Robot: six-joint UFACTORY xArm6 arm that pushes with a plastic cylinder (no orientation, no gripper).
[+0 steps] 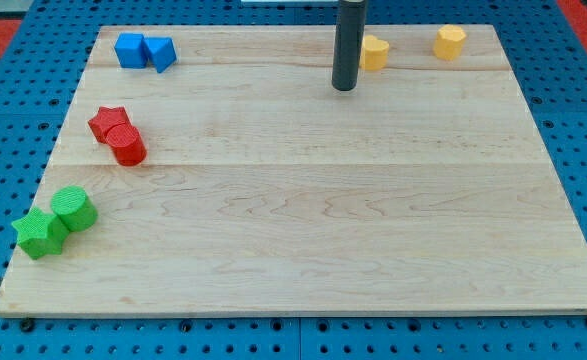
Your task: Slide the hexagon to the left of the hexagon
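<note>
Two yellow blocks lie near the view's top edge of the wooden board (303, 200). One yellow block (375, 52) is partly hidden behind my rod; its shape is hard to make out. A yellow hexagon (450, 42) lies to its right, with a gap between them. My tip (344, 88) rests on the board just left of and slightly below the partly hidden yellow block, close to it; I cannot tell whether they touch.
A blue cube (130, 50) and a blue triangle (160, 53) touch at the top left. A red star (108, 123) and a red cylinder (127, 146) touch at the left. A green cylinder (74, 209) and a green star (38, 233) sit at the bottom left.
</note>
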